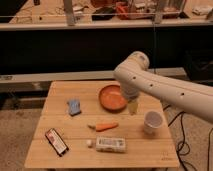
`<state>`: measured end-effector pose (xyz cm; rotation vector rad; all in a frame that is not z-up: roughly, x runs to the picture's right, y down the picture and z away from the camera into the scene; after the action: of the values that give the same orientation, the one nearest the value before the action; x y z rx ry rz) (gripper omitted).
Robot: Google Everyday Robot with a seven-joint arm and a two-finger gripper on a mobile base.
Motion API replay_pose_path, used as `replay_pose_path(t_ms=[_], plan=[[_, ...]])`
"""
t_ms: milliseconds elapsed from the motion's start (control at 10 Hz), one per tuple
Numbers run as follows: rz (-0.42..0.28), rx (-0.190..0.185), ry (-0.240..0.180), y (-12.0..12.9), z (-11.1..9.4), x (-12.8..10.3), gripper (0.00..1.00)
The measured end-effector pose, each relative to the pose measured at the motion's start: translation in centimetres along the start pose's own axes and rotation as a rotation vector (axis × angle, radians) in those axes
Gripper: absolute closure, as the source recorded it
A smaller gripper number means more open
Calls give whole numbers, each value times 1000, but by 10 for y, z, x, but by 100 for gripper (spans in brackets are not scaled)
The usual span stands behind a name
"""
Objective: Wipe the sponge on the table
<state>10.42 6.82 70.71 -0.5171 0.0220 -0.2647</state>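
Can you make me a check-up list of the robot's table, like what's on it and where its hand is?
Surface: pale wooden slatted table, no spills seen.
Job's things: light-blue sponge lying flat on the table, toward the picture's left, nothing touching it.
Clutter: orange bowl, carrot, white cup, white packet with a small white lump beside it, black-and-red packet.
Grippers: hand open, holding nothing, hanging by the bowl's right rim, apart from the sponge.
Cables: black cables on the floor right of the table.
Surroundings: long grey metal bench behind, with things on top.
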Motion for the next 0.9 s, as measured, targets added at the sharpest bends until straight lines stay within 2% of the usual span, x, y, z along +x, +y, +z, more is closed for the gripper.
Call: replay_pose_path(t_ms=[500,700,900], plan=[[-89,32,-12,-9,5,-11,20],[-129,52,-28,-22,6,-24,20],[-158,62,-41,-25,8,-27,20]])
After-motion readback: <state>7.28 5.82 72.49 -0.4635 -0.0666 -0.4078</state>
